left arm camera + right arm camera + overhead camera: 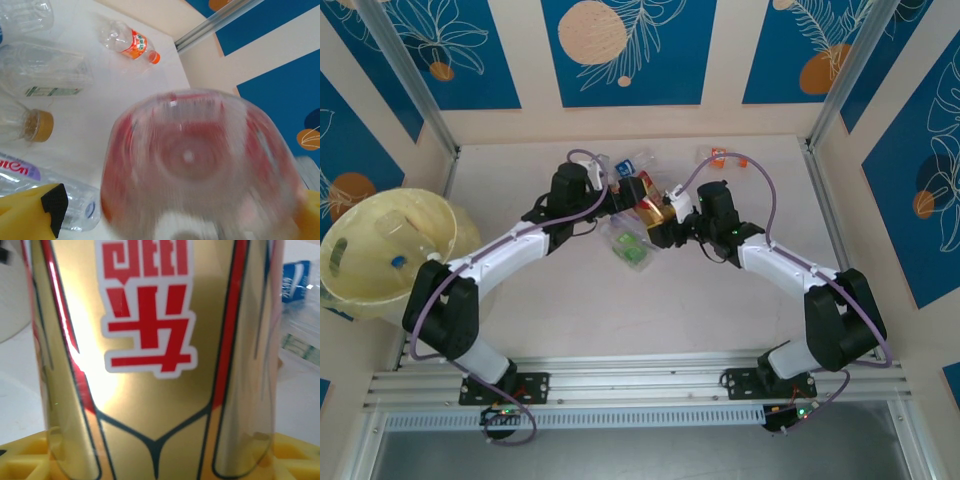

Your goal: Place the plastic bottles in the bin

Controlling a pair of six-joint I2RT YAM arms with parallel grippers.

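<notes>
The gold-labelled bottle (655,212) is at the middle of the worktop (620,320), clamped round its body by the right hand (665,218). The left hand (626,193) stands spread wide about its base, not yet closed. It looks to me like a hand-over, since the bin (450,225) sits far to the left. Next, the left hand must clench before the right lets go. The label bears red Chinese characters, the lower one like "牛". The purple lettering on a nearby clear bottle (20,170) is cut off.

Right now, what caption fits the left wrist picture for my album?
A red-labelled bottle looms inside the open left tool, an orange-labelled bottle lying behind on the white table.
</notes>
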